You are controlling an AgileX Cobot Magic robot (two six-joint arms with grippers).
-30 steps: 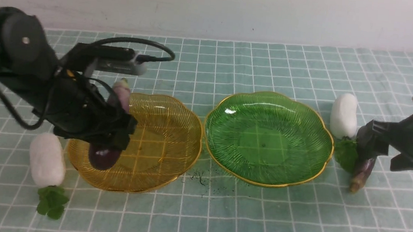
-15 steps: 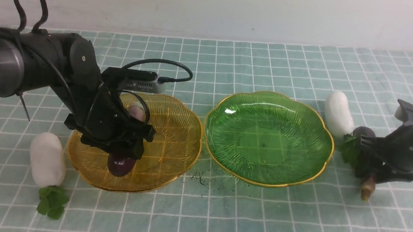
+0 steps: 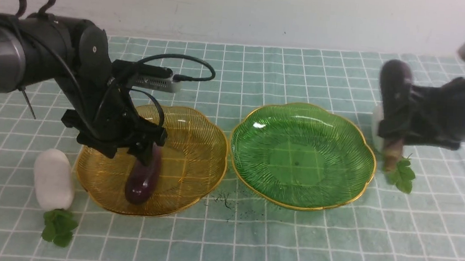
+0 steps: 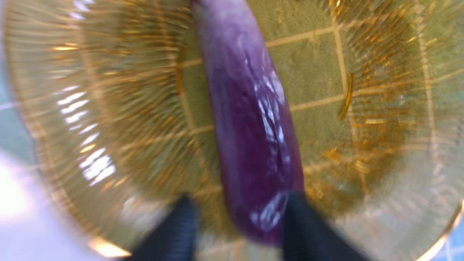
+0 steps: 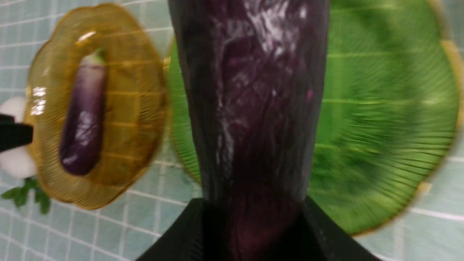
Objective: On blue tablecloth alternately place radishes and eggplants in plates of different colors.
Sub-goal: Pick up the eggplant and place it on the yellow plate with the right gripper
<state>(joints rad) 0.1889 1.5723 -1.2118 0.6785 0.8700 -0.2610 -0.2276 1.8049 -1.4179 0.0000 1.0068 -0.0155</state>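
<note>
Amber ribbed plate (image 3: 197,144) holds glossy purple eggplant (image 3: 142,179), left end effector (image 3: 148,150) parted; right end effector (image 3: 390,127) clamps second eggplant (image 3: 394,81) high, probably for rim clearance.

1. You see the blue tablecloth (image 3: 248,241) in pale teal, crossed by a grid of thin white lines.
2. Your amber plate (image 3: 197,144) is translucent yellow with fine radial ribbing and a gold rim. The green plate (image 3: 302,153) has the same ribbing and rim.
3. The plated eggplant (image 3: 142,179) is glossy dark purple, paling to lilac near its stem. The raised eggplant (image 3: 394,88) looks almost black-purple, with a tan stem end.
4. The left radish (image 3: 53,179) and right radish (image 3: 377,126) are plain white with green leaves.
5. Your left gripper (image 3: 148,150) and right gripper (image 3: 389,125) are black.
</note>
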